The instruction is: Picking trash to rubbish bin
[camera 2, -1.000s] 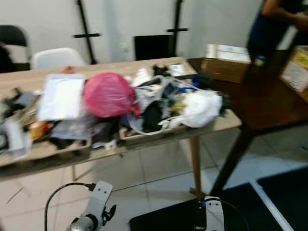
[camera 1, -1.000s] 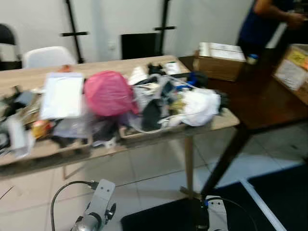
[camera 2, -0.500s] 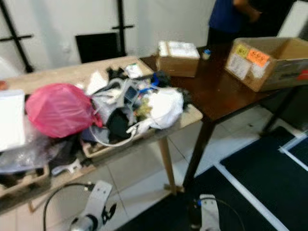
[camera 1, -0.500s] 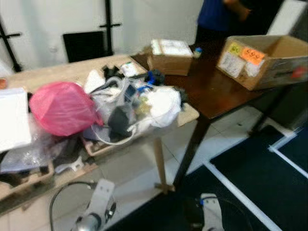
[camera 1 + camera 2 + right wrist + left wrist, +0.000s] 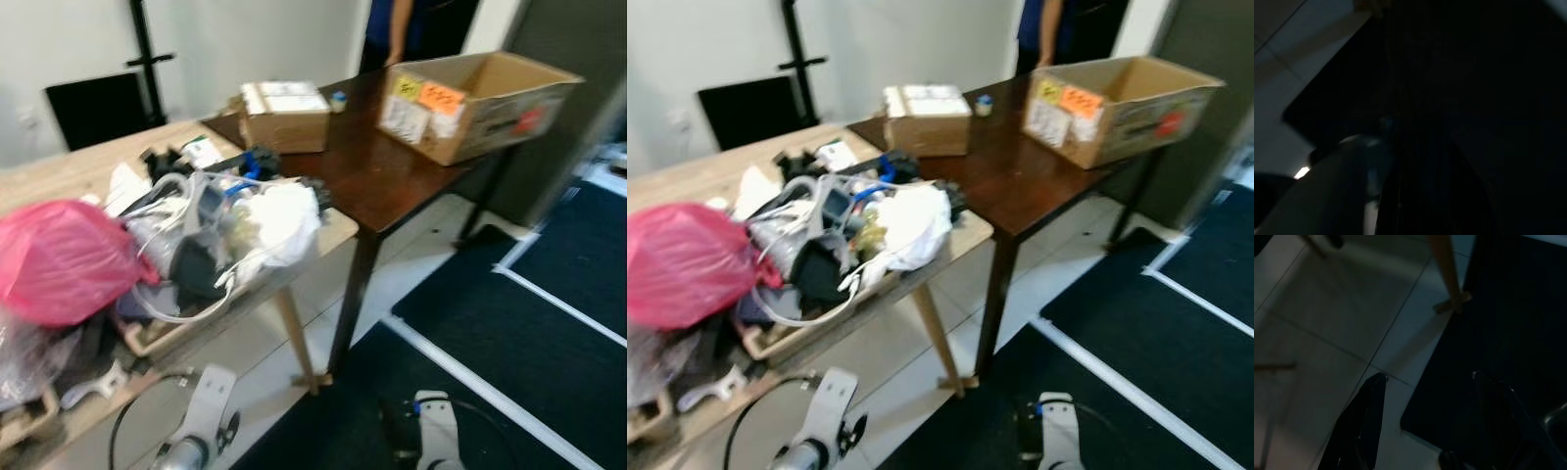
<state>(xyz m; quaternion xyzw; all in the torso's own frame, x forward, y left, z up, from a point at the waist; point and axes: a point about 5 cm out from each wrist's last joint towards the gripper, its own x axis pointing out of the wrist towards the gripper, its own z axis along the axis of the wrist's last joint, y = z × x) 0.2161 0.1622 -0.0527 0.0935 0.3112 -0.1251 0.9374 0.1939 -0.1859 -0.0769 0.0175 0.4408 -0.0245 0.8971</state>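
Left pincer (image 5: pixel 1425 382) hangs low over floor tiles, fingers spread, empty — right pincer too dark to tell — pink bag (image 5: pixel 59 259) among trash on tabletop (image 5: pixel 338 227).

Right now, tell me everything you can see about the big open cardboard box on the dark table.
The box is plain brown cardboard, large and rectangular, open at the top; what is inside cannot be seen. Its near end carries a yellow sticker, an orange sticker and a white label, and a red mark shows on the long side, all too blurred to read. It sits upright, flat on the far right part of the dark table, turned at an angle to the table's edge. It stands apart from the smaller closed carton.
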